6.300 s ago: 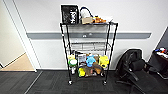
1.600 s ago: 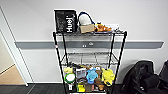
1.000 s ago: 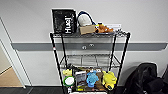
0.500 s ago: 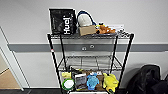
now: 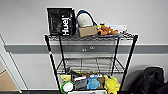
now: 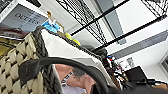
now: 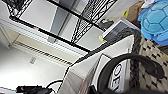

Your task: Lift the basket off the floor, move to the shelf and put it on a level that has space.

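The basket (image 6: 15, 65) shows large in the left wrist view, with cream woven sides, a dark rim and a magazine cover (image 6: 75, 80) inside. Its dark handle loop (image 6: 62, 62) arches right in front of the left wrist camera. In the right wrist view the basket (image 7: 152, 55) shows again, its other handle (image 7: 130, 58) close to that camera. It hangs off the floor between both arms, beside the shelf's lower tier. The shelf (image 5: 50, 62), a black wire rack, stands straight ahead against the wall. Its level (image 5: 92, 65) second from the top is bare wire.
The top tier holds a black bag (image 5: 61, 21), a white cap (image 5: 85, 20), a cardboard box (image 5: 87, 31) and an orange plush toy (image 5: 106, 30). The lower tier is crowded with a blue plush turtle (image 5: 93, 82) and yellow toys (image 5: 111, 83). A black office chair (image 5: 150, 80) sits right of the rack.
The camera has come closer to the shelf, which now looms larger, with its lowest part cut off. The things on the tiers have not moved.
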Controlling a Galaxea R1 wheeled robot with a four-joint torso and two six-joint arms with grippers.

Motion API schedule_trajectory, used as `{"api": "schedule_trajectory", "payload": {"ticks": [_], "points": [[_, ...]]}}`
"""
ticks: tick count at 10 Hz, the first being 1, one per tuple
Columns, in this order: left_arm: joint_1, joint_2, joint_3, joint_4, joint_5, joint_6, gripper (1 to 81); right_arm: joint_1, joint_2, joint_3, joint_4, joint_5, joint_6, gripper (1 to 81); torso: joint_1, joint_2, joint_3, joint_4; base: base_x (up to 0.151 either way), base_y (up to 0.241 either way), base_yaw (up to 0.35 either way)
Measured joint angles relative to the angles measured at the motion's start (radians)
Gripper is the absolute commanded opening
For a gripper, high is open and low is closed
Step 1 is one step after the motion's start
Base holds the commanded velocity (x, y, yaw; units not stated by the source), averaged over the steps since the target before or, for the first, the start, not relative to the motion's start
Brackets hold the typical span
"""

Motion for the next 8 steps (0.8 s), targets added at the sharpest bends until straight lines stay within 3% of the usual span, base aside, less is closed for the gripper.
{"api": "schedule_trajectory", "payload": {"ticks": [8], "points": [[-0.062, -0.02, 0.079, 0.0, -0.014, -0.004, 1.0, 0.055, -0.08, 0.096, 0.003, 0.007, 0.001, 1.0, 0.0, 0.0, 0.0, 0.0, 0.112, 0.0, 0.0]]}}
